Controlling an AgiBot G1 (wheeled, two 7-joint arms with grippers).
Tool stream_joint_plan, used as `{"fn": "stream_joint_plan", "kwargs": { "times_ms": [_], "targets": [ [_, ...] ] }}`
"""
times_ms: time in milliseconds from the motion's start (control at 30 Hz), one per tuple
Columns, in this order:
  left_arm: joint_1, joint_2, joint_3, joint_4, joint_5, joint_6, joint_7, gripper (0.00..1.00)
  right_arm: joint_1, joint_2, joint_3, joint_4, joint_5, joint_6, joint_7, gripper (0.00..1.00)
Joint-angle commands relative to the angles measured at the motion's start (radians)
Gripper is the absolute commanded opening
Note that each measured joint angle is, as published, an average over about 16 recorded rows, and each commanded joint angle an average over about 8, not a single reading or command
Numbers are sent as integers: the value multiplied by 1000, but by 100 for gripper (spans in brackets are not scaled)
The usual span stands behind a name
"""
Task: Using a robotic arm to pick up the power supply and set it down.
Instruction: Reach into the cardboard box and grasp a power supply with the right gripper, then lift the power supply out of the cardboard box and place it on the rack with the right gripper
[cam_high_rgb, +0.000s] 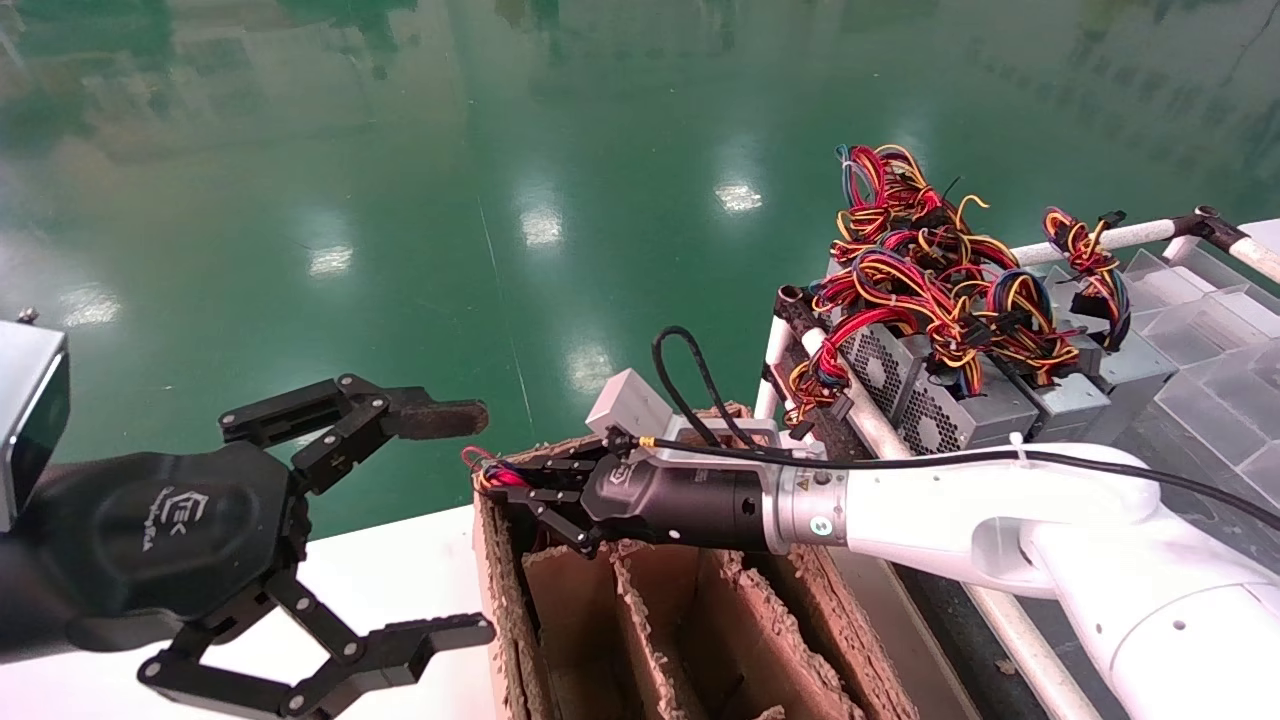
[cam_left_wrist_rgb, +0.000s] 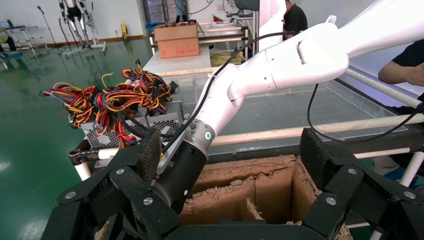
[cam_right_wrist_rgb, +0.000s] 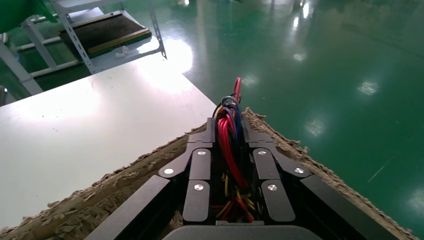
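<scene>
Over cardboard box (cam_high_rgb: 690, 620): right gripper (cam_high_rgb: 505, 490) clamps power supply wires (cam_right_wrist_rgb: 231, 145).

The white-shelled robotic arm (cam_high_rgb: 1000, 515) with its black cylindrical wrist reaches level across the top of the worn brown cardboard box with dividers (cam_high_rgb: 680, 620). Its black linkage pincer (cam_high_rgb: 500, 480) is clamped on a loom of red, blue and yellow wires (cam_right_wrist_rgb: 231, 142) at the box's far corner, just above the rim. The silver-grey metal body of this power supply is hidden from sight.
</scene>
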Motion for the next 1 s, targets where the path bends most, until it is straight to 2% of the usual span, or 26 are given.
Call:
{"fn": "stream_joint_plan", "kwargs": {
  "times_ms": [33,367,667,1000],
  "targets": [
    [0,0,0,0,0,0,0,100,0,0,-5,-6,11,2,-3,0],
    [0,0,0,0,0,0,0,100,0,10,1,-33,85,-27,-44,0],
    [0,0,0,0,0,0,0,100,42,57,69,-54,200,-162,-91,0],
    [0,0,0,0,0,0,0,100,125,158,119,-42,268,-260,-56,0]
  ]
}}
